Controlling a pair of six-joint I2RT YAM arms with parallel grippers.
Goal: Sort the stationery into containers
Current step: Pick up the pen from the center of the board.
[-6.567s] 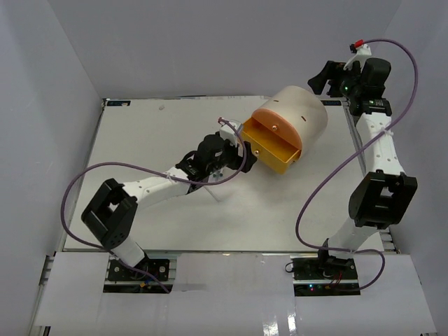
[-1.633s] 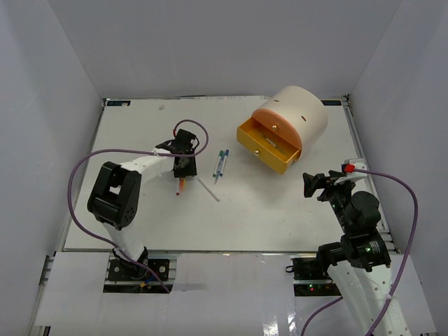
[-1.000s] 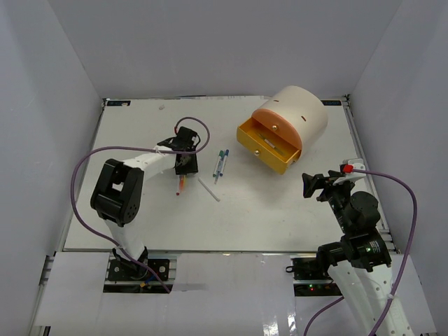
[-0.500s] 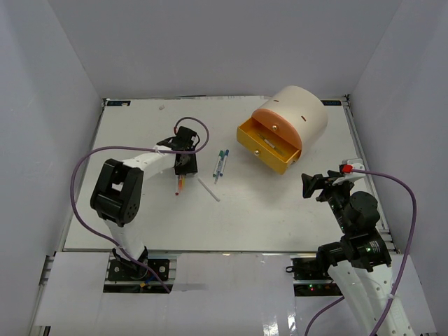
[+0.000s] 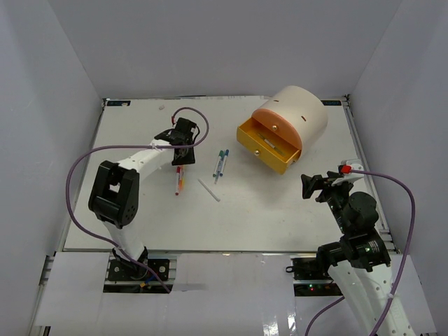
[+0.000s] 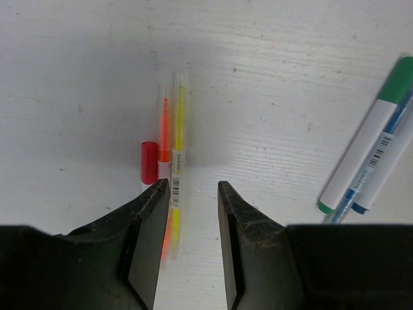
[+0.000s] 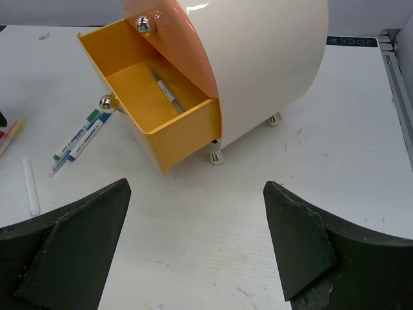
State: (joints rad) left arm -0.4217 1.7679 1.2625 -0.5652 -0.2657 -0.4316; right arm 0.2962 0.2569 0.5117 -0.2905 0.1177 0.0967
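Three stationery pieces lie side by side on the table: a yellow pen (image 6: 176, 152), an orange pen (image 6: 164, 129) and a red-capped one (image 6: 149, 163); from above they show as one bundle (image 5: 179, 183). My left gripper (image 6: 191, 187) (image 5: 179, 159) hovers over them, open by a narrow gap, with the yellow pen lying just inside its left finger and nothing gripped. A teal pen (image 6: 364, 132) and a blue pen (image 5: 220, 162) lie to the right. The cream organiser (image 7: 271, 58) has its yellow drawer (image 7: 184, 132) pulled out, with one pen (image 7: 166, 90) inside. My right gripper (image 7: 195, 187) (image 5: 311, 185) is wide open, short of the organiser.
A short white bar (image 5: 208, 190) (image 7: 30, 194) lies on the table near the middle. The organiser's orange-pink front (image 7: 174, 39) sits above the open drawer. Grey walls enclose the table on three sides.
My left gripper has moved across and down to come over the pens. The pens stay on the table. The right arm has moved across and down.
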